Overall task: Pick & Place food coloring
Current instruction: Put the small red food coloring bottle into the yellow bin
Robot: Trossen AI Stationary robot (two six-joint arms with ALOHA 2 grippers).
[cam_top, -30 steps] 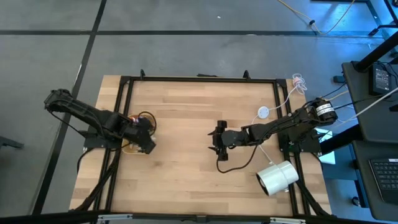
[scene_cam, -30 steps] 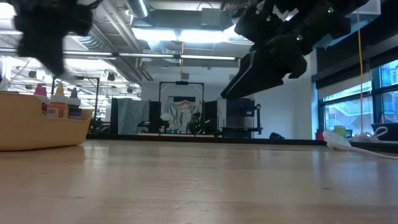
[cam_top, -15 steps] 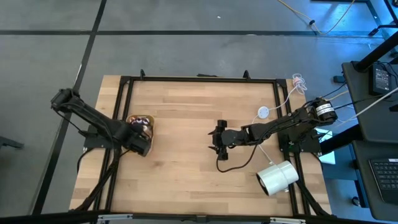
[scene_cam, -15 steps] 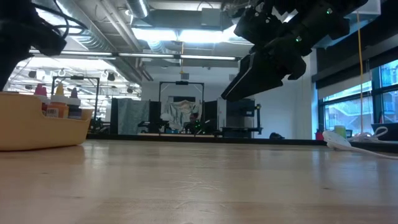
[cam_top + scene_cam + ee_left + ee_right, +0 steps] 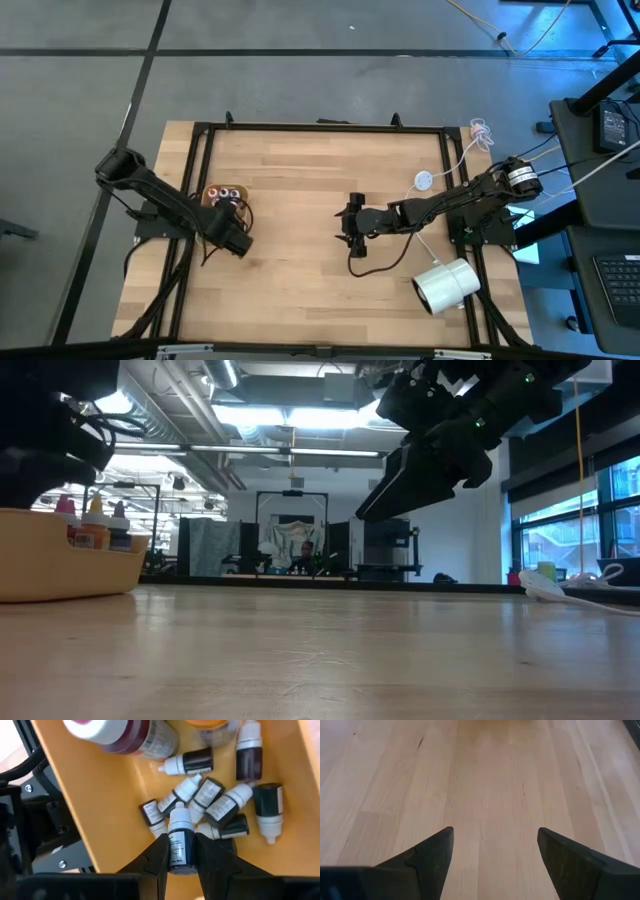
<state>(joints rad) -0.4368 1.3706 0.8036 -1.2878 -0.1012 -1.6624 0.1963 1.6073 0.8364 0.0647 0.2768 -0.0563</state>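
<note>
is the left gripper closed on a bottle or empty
Closed on one. In the left wrist view the left gripper pinches a dark dropper bottle with a white cap, above the loose bottles in the tan tray.

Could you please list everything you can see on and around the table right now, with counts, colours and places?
Small dropper bottles: about ten loose, dark or pale with white caps, in the tray.
Held bottle: one, dark, white cap, above the tray.
Larger bottles: at least two, at the tray's far end.
Tray: one, tan, table's left edge.
White cylinder: one, lying near the right front.
White cable: one, right rear.
Left gripper: shut on the held bottle.
Right gripper: open, mid-table.
</note>
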